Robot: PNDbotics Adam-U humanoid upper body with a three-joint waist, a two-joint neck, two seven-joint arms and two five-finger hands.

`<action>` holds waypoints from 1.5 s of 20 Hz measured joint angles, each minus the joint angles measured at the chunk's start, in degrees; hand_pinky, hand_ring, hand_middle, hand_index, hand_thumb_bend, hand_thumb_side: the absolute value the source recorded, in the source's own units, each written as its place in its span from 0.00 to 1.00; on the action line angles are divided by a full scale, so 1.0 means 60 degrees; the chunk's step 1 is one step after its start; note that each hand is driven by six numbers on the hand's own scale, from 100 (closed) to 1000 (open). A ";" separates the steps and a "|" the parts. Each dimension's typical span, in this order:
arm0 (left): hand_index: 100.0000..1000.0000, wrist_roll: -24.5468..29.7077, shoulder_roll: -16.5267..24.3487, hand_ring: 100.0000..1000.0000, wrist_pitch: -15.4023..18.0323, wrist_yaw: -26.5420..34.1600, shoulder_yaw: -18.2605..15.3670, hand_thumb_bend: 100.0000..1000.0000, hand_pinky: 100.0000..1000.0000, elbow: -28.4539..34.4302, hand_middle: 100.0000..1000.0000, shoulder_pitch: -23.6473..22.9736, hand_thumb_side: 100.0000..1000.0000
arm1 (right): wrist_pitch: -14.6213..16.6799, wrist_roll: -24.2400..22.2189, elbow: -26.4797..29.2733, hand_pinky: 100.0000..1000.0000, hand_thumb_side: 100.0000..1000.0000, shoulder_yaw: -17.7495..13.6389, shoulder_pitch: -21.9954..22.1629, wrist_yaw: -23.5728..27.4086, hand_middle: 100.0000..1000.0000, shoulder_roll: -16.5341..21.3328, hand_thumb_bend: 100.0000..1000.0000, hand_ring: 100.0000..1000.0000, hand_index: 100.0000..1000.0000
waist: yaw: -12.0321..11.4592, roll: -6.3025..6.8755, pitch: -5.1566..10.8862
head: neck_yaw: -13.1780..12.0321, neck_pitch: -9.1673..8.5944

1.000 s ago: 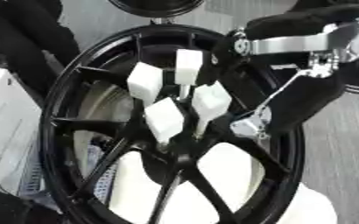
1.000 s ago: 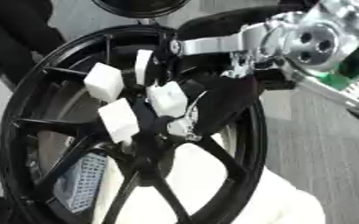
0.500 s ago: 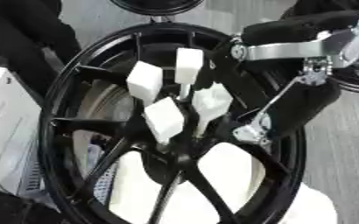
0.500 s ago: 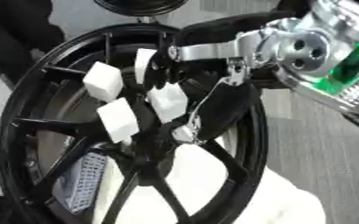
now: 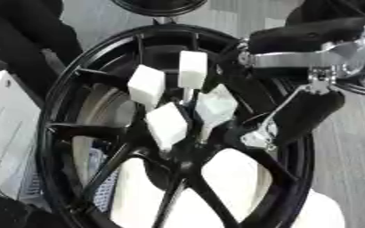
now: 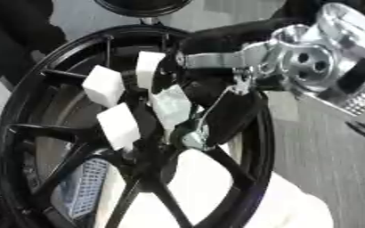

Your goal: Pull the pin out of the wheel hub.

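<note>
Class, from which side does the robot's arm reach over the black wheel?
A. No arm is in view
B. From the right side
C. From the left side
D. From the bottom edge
B: the silver-jointed arm comes in from the right, across the black wheel rim.

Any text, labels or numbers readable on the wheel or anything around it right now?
None can be read.
White tags at the middle of the black wheel: blank faces, no print visible.
White panel at the left edge: no legible marks.
Mesh-patterned patch seen between the spokes: only a dot pattern, no words.
Right arm's silver joint: holes only, no lettering.
</note>
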State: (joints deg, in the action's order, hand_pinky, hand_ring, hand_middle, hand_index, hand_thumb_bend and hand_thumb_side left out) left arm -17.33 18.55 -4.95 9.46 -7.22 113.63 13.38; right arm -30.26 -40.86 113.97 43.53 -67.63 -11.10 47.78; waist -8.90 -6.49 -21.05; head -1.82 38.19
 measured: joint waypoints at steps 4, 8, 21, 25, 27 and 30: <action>0.77 0.0006 -0.0002 0.75 0.0005 -0.0030 0.0000 0.33 0.69 0.0000 0.64 0.0042 0.39 | -0.0003 0.0003 0.0000 0.88 0.19 -0.0045 0.0028 -0.0224 0.77 0.0028 0.26 0.82 0.81 | -0.0025 0.0003 -0.0106 | 0.0000 -0.0081; 0.77 0.0021 -0.0004 0.75 0.0019 -0.0063 0.0000 0.33 0.69 0.0000 0.64 0.0045 0.39 | -0.0030 0.0030 0.0000 0.88 0.19 -0.0091 0.0052 -0.0388 0.76 0.0067 0.25 0.82 0.81 | -0.0039 0.0003 -0.0217 | 0.0002 -0.0169; 0.76 0.0056 -0.0010 0.75 0.0025 -0.0080 0.0048 0.32 0.69 0.0000 0.64 0.0123 0.40 | 0.0075 0.0176 -0.0431 0.87 0.20 -0.0025 0.0097 -0.0386 0.75 -0.0034 0.24 0.81 0.80 | -0.0101 -0.0005 -0.0438 | 0.0016 -0.0235; 0.76 0.0057 -0.0012 0.75 0.0026 -0.0081 0.0049 0.32 0.69 0.0000 0.64 0.0129 0.40 | 0.0108 0.0213 -0.0601 0.87 0.19 -0.0004 0.0096 -0.0382 0.75 -0.0116 0.24 0.81 0.80 | -0.0128 -0.0027 -0.0441 | 0.0051 -0.0237; 0.76 0.0058 -0.0023 0.75 0.0026 -0.0081 0.0049 0.31 0.70 0.0000 0.64 0.0129 0.40 | 0.0129 0.0233 -0.0687 0.87 0.19 0.0036 0.0096 -0.0382 0.74 -0.0156 0.24 0.80 0.80 | -0.0151 -0.0027 -0.0445 | 0.0061 -0.0239; 0.76 0.0058 -0.0081 0.75 0.0027 -0.0081 0.0050 0.31 0.70 0.0000 0.64 0.0130 0.40 | 0.0175 0.0280 -0.0799 0.87 0.18 0.0053 0.0096 -0.0360 0.74 -0.0233 0.24 0.80 0.80 | -0.0166 -0.0034 -0.0452 | 0.0080 -0.0240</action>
State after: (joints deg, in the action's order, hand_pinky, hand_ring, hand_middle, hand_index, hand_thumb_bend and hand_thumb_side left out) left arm -16.98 18.06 -4.79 8.98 -6.93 113.63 14.16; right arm -29.21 -39.17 109.18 43.85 -67.05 -13.26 46.38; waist -9.89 -6.69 -23.76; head -1.34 36.75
